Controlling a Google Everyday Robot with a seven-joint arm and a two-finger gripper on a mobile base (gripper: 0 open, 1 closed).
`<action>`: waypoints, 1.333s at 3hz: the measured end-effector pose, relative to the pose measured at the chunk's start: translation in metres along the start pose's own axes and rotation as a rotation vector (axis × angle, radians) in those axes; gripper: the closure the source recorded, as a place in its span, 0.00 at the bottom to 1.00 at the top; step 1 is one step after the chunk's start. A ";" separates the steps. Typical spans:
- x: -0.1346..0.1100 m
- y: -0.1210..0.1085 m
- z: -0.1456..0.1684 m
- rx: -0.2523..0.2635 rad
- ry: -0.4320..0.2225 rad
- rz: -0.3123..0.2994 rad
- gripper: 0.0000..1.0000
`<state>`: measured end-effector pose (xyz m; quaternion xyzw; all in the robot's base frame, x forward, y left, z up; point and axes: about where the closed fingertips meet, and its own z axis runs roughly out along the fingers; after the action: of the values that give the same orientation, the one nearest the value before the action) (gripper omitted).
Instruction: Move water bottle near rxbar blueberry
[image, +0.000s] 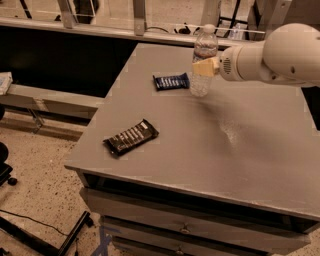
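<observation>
Starting at the far left, the speckled floor (35, 200) is showing beside the grey table (210, 150), and a dark cable is trailing across it near the bottom corner. Moving onto the table, a longer black-brown bar wrapper (131, 138) with white text is lying flat near the front left edge, angled so its right end is pointing toward the back. It is sitting well apart from everything else. Further back and a little to the right, the rxbar blueberry (171, 81) is lying flat, a small dark blue wrapper with white lettering, its long side running nearly left to right. Just beside its right end, the water bottle (201, 85) is standing upright with its white cap (208, 28) on top. Its base is looking to be down on the table, though I cannot tell for sure. The gripper (202, 67) is sitting at the bottle's mid-height, reaching in from the right, and its tan fingers (210, 66) are clamping the bottle at its middle. Behind it, the thick white arm (280, 55) is stretching off toward the right edge, hanging above the table's back right portion. Below the tabletop, drawers (185, 227) with small knobs are facing the front.
</observation>
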<state>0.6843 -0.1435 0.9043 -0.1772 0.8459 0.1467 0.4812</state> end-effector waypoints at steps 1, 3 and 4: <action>0.000 0.000 0.000 0.000 0.000 0.000 0.84; 0.000 0.000 0.000 0.000 0.000 -0.001 0.37; 0.000 0.000 0.000 0.000 0.000 -0.001 0.13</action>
<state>0.6843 -0.1433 0.9047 -0.1777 0.8458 0.1465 0.4812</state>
